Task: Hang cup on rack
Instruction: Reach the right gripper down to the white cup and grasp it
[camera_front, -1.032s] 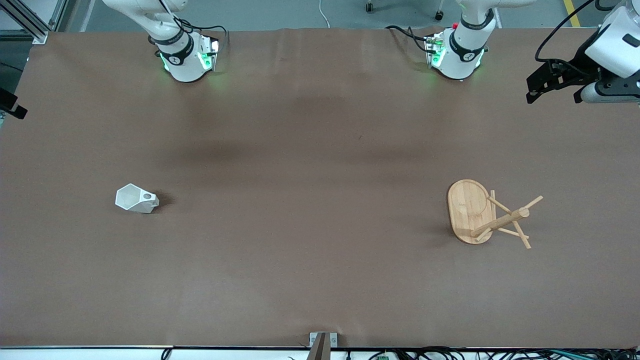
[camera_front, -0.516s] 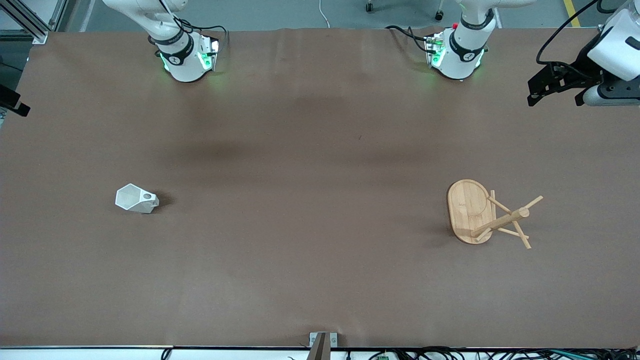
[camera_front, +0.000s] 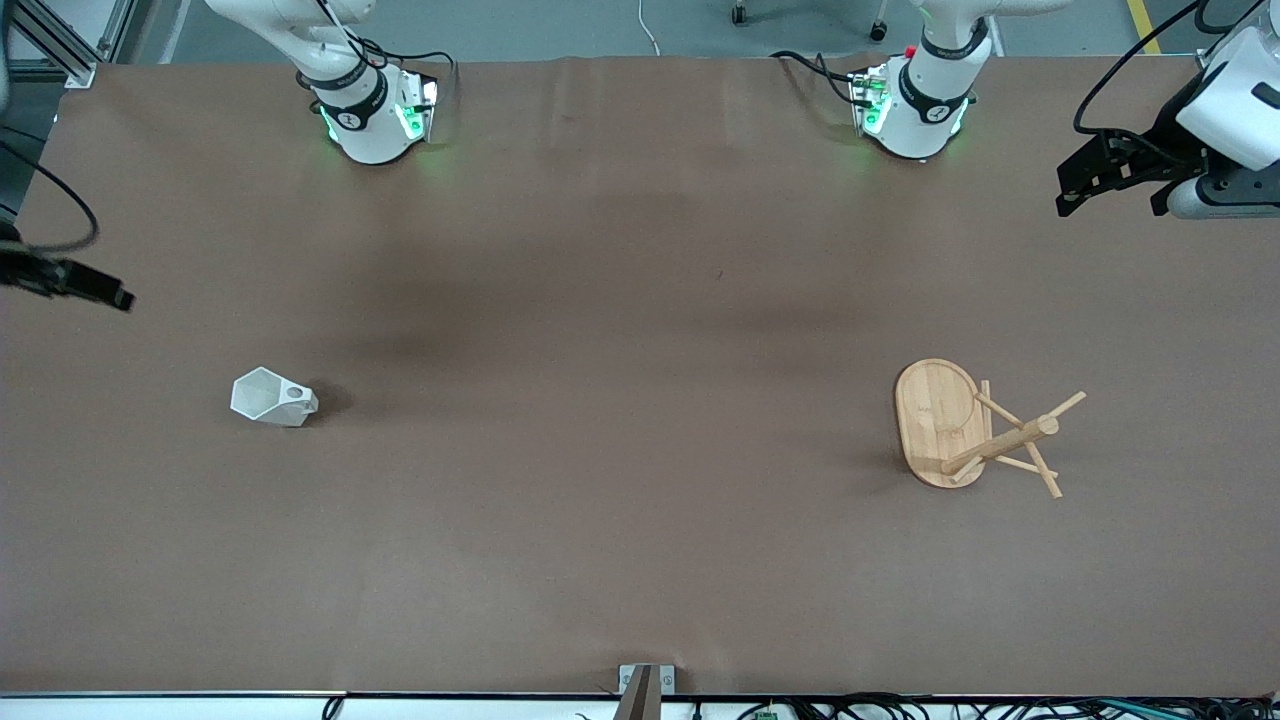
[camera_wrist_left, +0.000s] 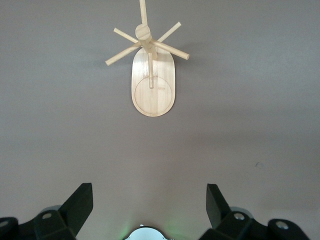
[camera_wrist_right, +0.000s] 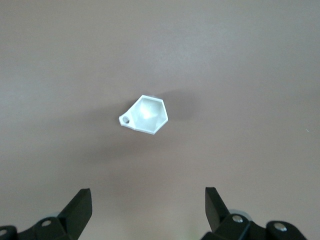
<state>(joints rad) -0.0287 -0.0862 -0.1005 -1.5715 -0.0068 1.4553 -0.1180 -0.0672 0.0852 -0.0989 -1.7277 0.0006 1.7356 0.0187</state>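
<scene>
Two claws, both with fingers spread wide, nothing held. Left claw (camera_wrist_left: 149, 210) up in the air over the left arm's end of the desk (camera_front: 640, 520), fingers (camera_wrist_left: 77, 202) apart; rack (camera_front: 975, 430) stands on the desk below it, well apart, upright on its oval base, pegs angled out from the post. Right claw (camera_wrist_right: 148, 210) hangs over the right arm's end of the desk, fingers (camera_wrist_right: 80, 207) apart; cup (camera_front: 272, 397) sits on the desk below it, well apart, rim facing up, handle tab with round hole sticking out sideways. Cup and rack well apart.
</scene>
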